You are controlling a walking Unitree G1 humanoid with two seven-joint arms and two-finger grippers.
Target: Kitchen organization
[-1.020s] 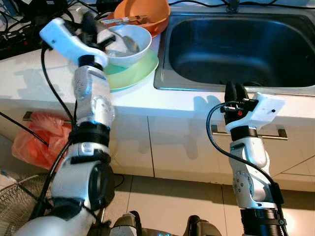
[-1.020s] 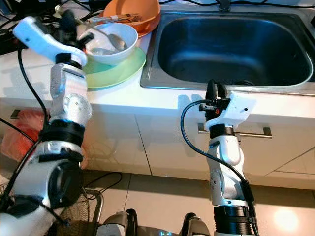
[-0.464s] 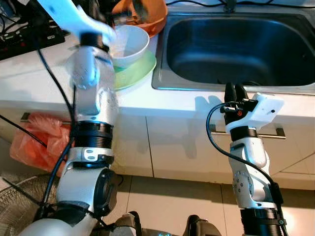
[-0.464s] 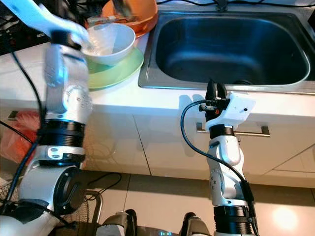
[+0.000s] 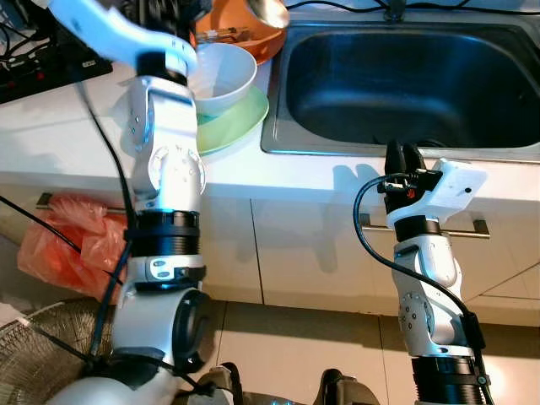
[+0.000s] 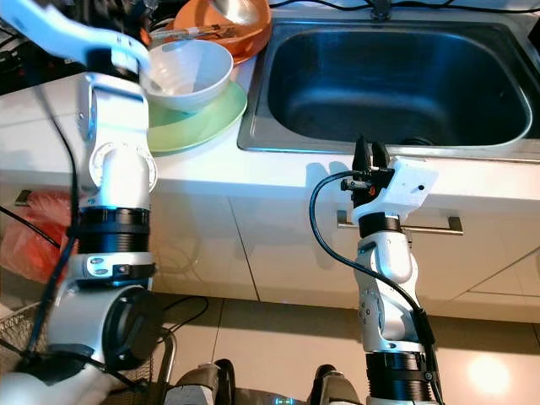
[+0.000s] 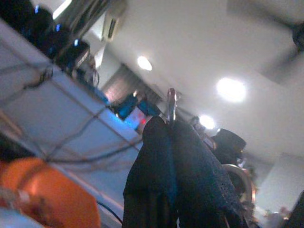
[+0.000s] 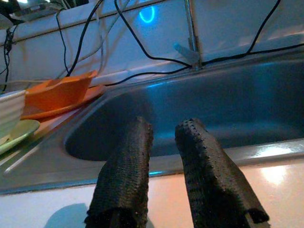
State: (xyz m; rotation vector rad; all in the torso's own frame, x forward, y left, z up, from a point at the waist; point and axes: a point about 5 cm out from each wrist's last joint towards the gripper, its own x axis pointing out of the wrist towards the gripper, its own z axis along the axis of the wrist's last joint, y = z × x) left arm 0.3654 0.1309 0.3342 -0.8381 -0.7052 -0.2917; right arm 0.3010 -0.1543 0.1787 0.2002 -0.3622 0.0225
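My left gripper [image 7: 167, 124] is raised above the back of the counter, shut on the thin metal handle of a spoon [image 7: 171, 100]. The spoon's shiny bowl [image 5: 268, 10] hangs over the orange bowl [image 5: 240, 40]. Below it a white bowl [image 5: 224, 76] stands on a light green plate [image 5: 240, 118], left of the steel sink [image 5: 413, 80]. My right gripper [image 5: 402, 157] is held level at the counter's front edge before the sink. Its fingers [image 8: 126, 180] are slightly open with nothing between them.
Utensils [image 5: 218, 35] lie in the orange bowl. Black cables and a dark device [image 5: 42, 51] crowd the counter's back left. An orange plastic bag [image 5: 63, 240] hangs by the cabinets, a fan [image 5: 29, 350] stands on the floor. A drawer handle [image 5: 472, 228] is behind my right arm.
My left arm has lifted the spoon out of the white bowl and swung it up and right, over the orange bowl. The right arm has not moved.
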